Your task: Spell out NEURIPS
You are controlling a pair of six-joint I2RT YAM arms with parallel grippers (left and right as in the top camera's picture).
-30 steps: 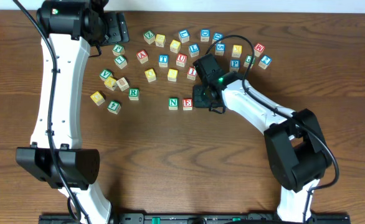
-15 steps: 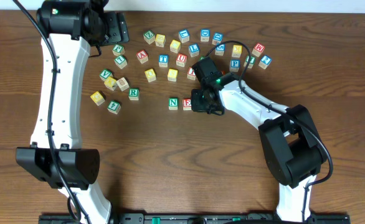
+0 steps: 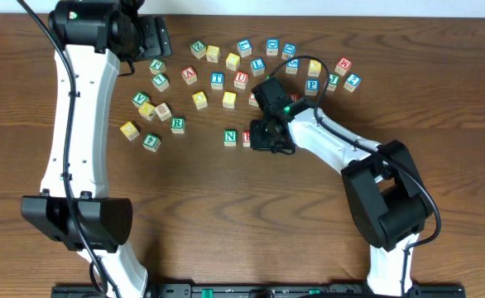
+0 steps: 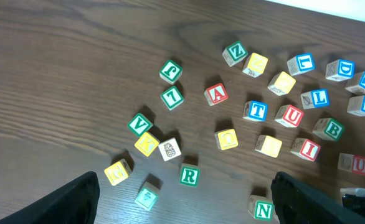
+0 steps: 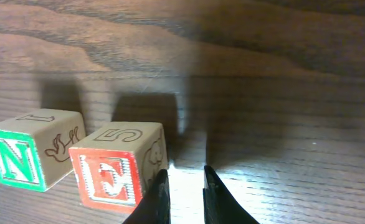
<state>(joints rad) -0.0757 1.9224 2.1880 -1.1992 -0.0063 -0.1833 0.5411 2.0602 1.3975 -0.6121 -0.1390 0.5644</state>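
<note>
The green N cube (image 3: 230, 137) (image 5: 14, 157) and red E cube (image 5: 111, 177) stand side by side at mid-table. In the overhead view the right gripper hides most of the E cube (image 3: 246, 138). My right gripper (image 3: 263, 136) (image 5: 185, 186) is low at the E's right side, its left finger against the cube. Its jaws are nearly together with only bare table between them. My left gripper (image 4: 182, 208) hangs high at the back left, open and empty. Green R (image 4: 189, 176), red U (image 4: 290, 116), red I (image 4: 306, 149), blue P (image 3: 312, 84) and a plain yellow-topped cube (image 4: 269, 145) lie loose.
Several other letter cubes are scattered in a band across the back of the table (image 3: 226, 207), among them A (image 4: 216, 94), T (image 4: 256, 111), B (image 4: 332, 129) and G (image 4: 117, 172). The left arm's base link (image 3: 77, 219) stands at the front left.
My right gripper has slid a little leftward up against the E cube, covering more of it from above. The left arm has not moved.
</note>
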